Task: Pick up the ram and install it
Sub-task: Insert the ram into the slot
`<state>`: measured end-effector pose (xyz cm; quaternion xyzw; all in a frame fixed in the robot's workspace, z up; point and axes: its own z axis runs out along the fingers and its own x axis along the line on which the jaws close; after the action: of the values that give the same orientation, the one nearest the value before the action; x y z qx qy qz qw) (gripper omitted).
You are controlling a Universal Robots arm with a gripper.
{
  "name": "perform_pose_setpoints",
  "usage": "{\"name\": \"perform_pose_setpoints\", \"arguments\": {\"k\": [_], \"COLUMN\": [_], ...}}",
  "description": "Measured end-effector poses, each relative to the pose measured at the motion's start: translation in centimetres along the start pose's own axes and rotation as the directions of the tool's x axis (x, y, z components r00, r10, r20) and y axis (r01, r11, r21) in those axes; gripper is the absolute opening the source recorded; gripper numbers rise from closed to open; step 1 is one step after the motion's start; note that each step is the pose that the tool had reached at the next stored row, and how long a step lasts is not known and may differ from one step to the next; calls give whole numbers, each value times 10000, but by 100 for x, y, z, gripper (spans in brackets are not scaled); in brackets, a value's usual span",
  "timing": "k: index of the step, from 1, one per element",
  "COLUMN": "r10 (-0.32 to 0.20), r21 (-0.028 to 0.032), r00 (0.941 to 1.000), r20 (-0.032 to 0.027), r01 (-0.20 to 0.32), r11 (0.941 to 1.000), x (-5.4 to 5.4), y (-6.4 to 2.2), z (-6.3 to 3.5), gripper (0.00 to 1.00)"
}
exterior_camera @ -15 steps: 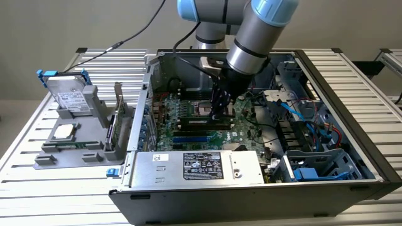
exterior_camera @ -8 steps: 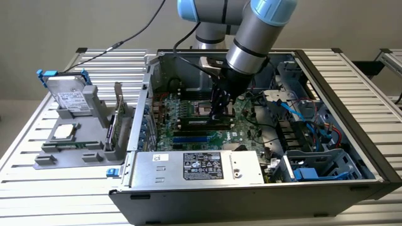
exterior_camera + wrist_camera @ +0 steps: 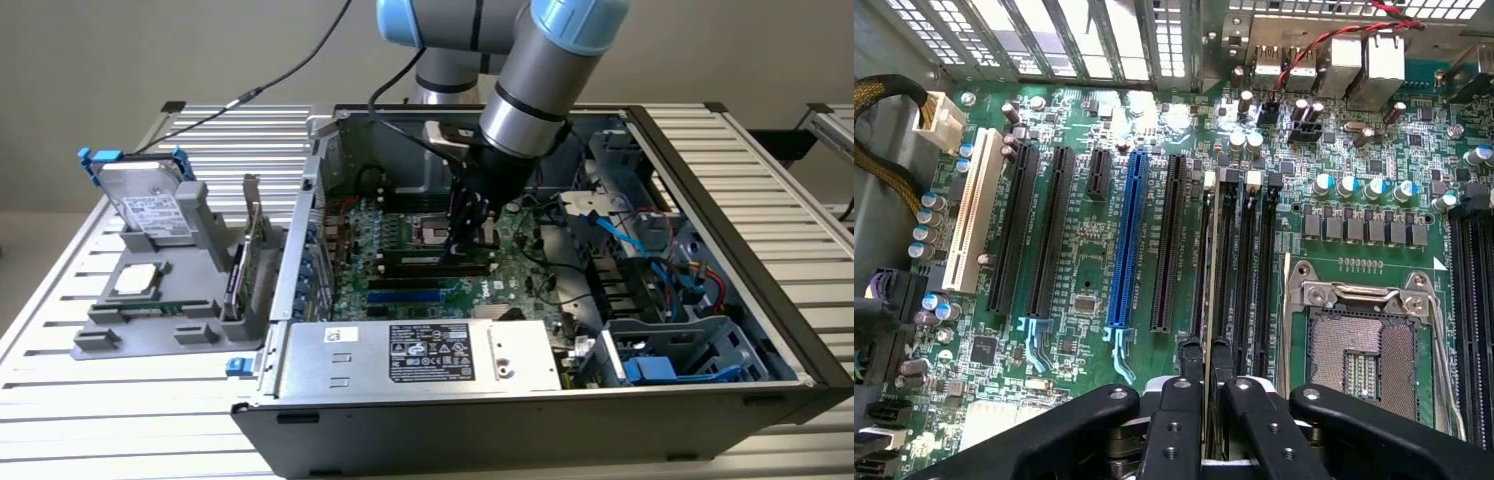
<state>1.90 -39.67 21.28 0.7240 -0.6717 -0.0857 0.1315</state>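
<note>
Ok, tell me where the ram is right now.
In the wrist view the ram stands edge-on between the fingers of the gripper, at the memory slots beside the empty processor socket, inside the open computer case.

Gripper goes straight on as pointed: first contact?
Likely the black memory slots on the motherboard, met first by the ram clamped in the gripper. How far off they are is unclear.

Case [image 3: 534,430]: top open, free entry from above onto motherboard [image 3: 350,262].
Obstacles: power supply [image 3: 427,355] along the near edge; drive cage [image 3: 681,350] and cables [image 3: 641,250] at the exterior view's right.
Memory slots [image 3: 1244,260]: narrow lane between socket [image 3: 1364,350] and card slots [image 3: 1169,240], taken up by claw [image 3: 1206,355] clamping ram [image 3: 1208,270].
</note>
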Motion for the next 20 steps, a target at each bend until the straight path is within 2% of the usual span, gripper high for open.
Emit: {"name": "perform_pose_setpoints", "arguments": {"k": [8, 14, 20], "r10": [2, 1, 31], "r21": [-1, 1, 74], "r00": [10000, 10000, 10000], "r20": [-2, 1, -1], "r01": [-2, -1, -31], "r11": [10000, 10000, 10000], "x": [-9, -7, -5], "y": [7, 25, 28], "z": [-1, -51, -45], "gripper": [14, 14, 14]}}
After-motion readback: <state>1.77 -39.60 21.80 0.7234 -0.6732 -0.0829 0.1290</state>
